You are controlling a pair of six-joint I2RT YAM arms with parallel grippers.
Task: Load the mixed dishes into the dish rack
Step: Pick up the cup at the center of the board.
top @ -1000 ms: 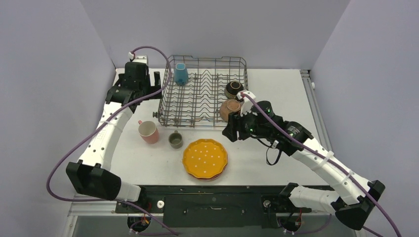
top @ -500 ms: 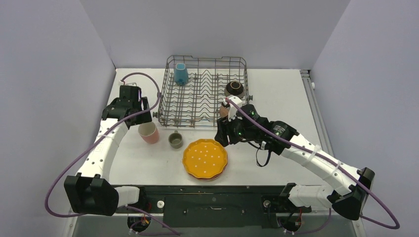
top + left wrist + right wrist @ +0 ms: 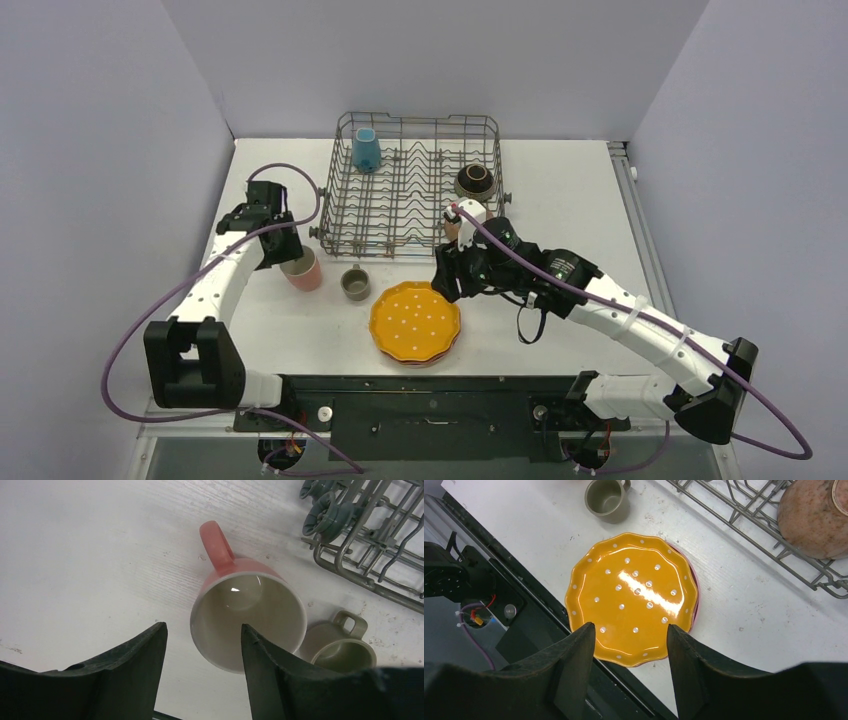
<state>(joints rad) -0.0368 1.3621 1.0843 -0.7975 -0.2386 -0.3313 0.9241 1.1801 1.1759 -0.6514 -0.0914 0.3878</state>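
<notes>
Left gripper hops from rack to pink cup, spread, seemingly astride its rim (grab next); right gripper spread over plate.

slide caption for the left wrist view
Left gripper above the pink cup, a grey-green cup beside it, rack corner at upper right.

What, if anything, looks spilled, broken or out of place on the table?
Nothing stands out. The pink cup and the small grey-green cup stand upright beside each other, the orange plate lies flat, and none looks chipped or spilled. The white table shows only a few small scuffs.
</notes>
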